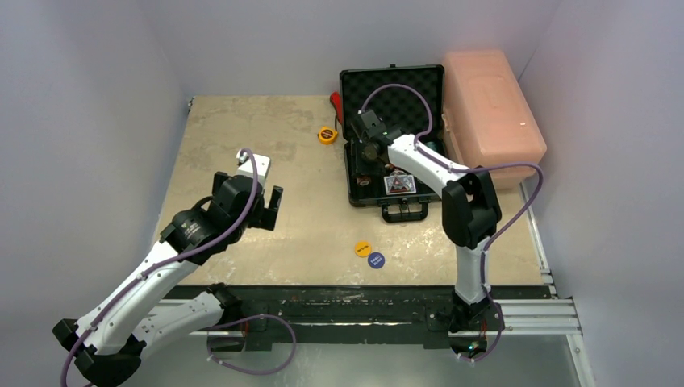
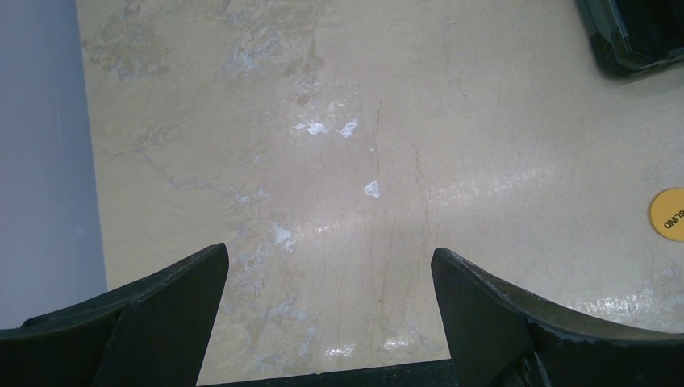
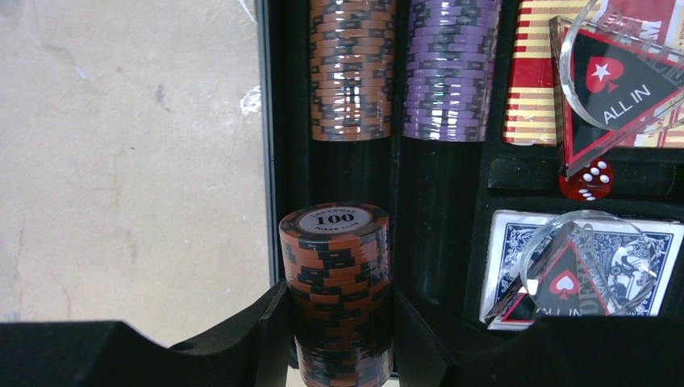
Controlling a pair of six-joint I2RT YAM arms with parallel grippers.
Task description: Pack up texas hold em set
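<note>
Between the right fingers [image 3: 242, 343], clamped: an orange chip stack [image 3: 335, 274] marked 100, upright at the edge slot of the open briefcase [image 1: 393, 89]. Left fingers [image 2: 161, 314] spread wide, empty, above the desk [image 2: 363, 161]; yellow button [image 2: 668, 214] off to their right.

Wide passage over bare table [image 1: 242, 129], 8 to 11 o'clock. In the way: tape measure [image 1: 327, 135] at 11, briefcase [image 1: 399, 109] at 1 w/ pink box [image 1: 492, 113] tight on its 3 o'clock side, no gap btwn; yellow button [image 1: 363, 248], blue button [image 1: 376, 260] at 6.
</note>
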